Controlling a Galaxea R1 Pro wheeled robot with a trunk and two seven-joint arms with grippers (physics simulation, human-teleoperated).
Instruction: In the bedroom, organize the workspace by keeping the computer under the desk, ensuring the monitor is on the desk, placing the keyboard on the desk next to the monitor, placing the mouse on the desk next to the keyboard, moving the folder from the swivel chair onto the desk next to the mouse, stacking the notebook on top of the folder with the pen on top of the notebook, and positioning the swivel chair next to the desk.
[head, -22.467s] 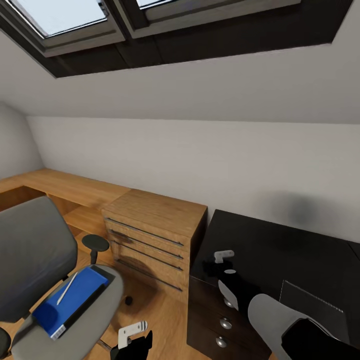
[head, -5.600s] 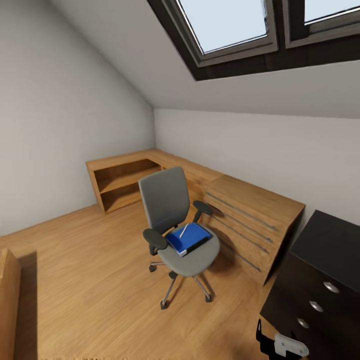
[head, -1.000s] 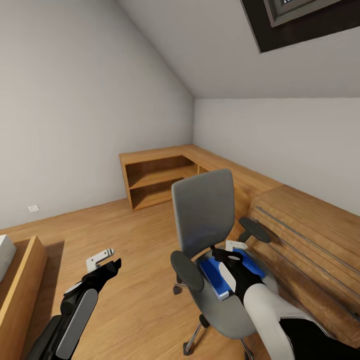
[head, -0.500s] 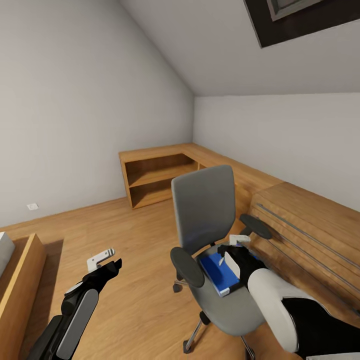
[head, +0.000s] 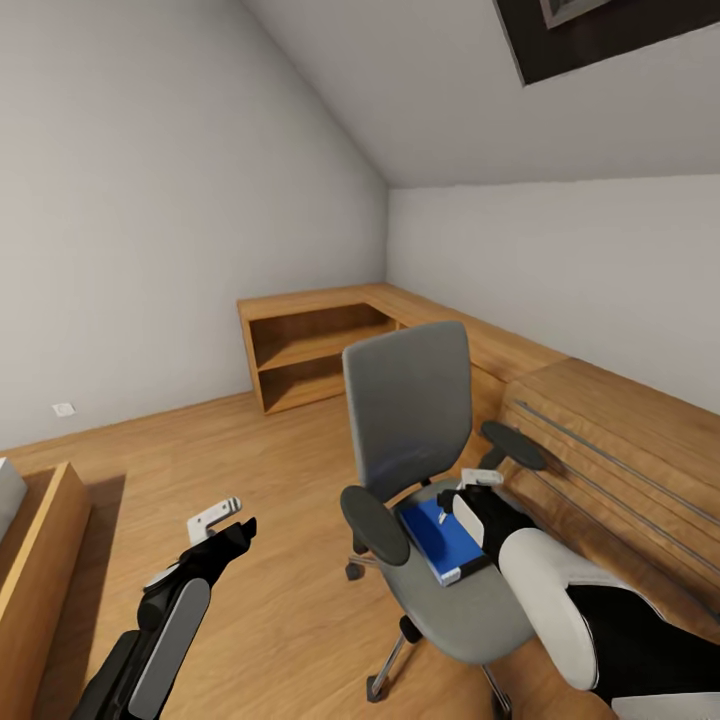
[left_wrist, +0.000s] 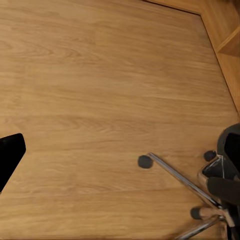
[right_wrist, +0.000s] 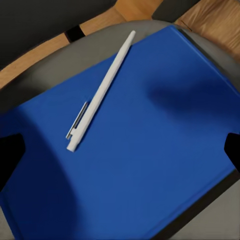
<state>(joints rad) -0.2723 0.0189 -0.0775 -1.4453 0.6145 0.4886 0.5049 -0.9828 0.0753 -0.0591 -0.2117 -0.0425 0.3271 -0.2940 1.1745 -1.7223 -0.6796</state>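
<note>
The right gripper (head: 470, 495) hangs just above the chair's seat, over the folder's far end. In the right wrist view its two dark fingertips (right_wrist: 11, 155) stand wide apart at opposite edges with the folder between them, so the jaws are spread and grasp nothing.

The folder (right_wrist: 145, 150) lies flat on the grey seat, blue, with a dark edge showing beneath one side. The pen (right_wrist: 100, 92) rests on top of it, white, lying diagonally with its clip end towards the folder's middle. In the head view the folder (head: 440, 540) shows at about 7 o'clock from the gripper, its white edge facing the camera.

The chair (head: 410, 420) stands mid-room, its tall back at 11 o'clock from the gripper and a black armrest (head: 375, 520) on each side of the seat. The chair's chrome base (left_wrist: 185, 182) and castors show in the left wrist view over the wood floor (left_wrist: 100, 90).

The left gripper (head: 222, 518) hovers over bare floor, well apart from the chair at its 9 o'clock; I cannot tell whether its jaws are spread or closed.

A light-wood shelf unit (head: 310, 350) runs along the far wall and the right-hand wall at about 10 to 2 o'clock from the chair.
</note>
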